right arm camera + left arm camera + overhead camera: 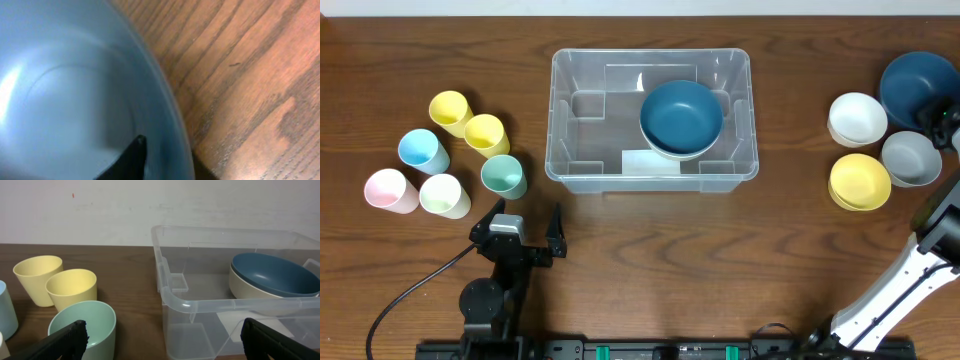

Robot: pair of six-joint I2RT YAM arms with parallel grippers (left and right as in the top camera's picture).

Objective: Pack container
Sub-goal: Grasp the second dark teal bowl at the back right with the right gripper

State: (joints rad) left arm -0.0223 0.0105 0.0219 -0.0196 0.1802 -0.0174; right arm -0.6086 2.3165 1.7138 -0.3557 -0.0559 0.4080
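Clear plastic, the container (585, 135) sits at the middle of the wooden table (650, 250), one long side toward the arms. A dark blue bowl (681, 113) is nested in a white bowl (667, 151) at its right end.

The left arm stands low by the near edge, its forearm pointing away from the base. The left gripper (528, 212) is held well above the wood between the mint cup (503, 175) and the container's near left corner, jaws spread wide and holding nothing.

The right arm reaches from the near right corner to the cluster of bowls at the table's right end. There the right gripper (947, 128) points down at a dark blue bowl (910, 158), jaws drawn narrow over its rim. One finger (131, 157) is inside against the wall and the other just outside.
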